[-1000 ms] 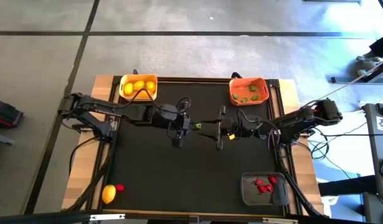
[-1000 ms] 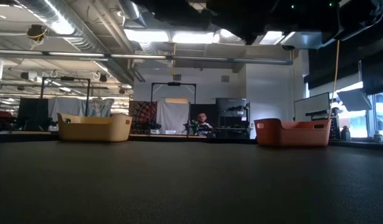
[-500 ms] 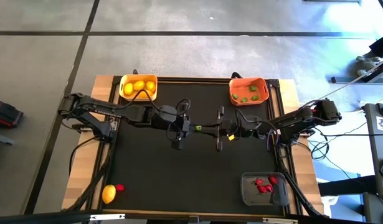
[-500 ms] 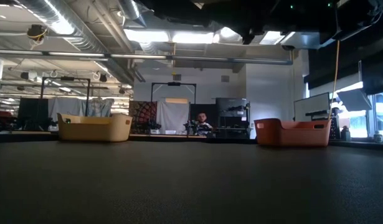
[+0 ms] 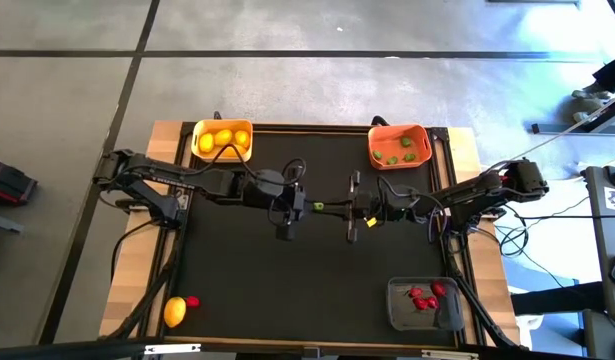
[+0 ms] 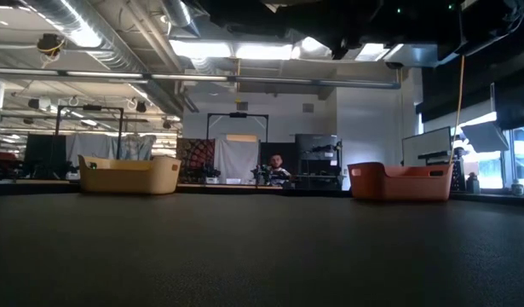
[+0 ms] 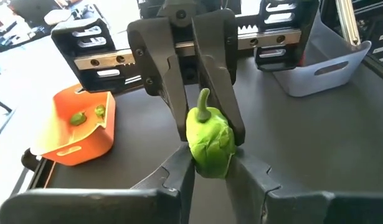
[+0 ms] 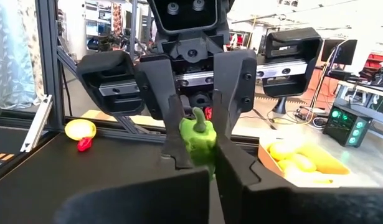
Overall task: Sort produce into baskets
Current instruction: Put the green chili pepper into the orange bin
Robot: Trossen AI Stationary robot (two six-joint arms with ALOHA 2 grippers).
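Black table (image 5: 247,290), mid-air handoff: left gripper (image 7: 210,168) and right gripper (image 8: 207,163) both pinch one green pepper (image 7: 209,138), apparently for the orange bin (image 5: 399,146) just beyond; right clamped fully.

I have both arms stretched toward the middle of the table, wrists level, meeting nose to nose above it. My left gripper (image 5: 309,206) faces right, its fingers (image 7: 179,174) pinched partway in on the green pepper (image 7: 209,138). My right gripper (image 5: 330,207) faces left, its fingers (image 7: 169,93) clamped on that same pepper from the opposite side, so both hold it at once.
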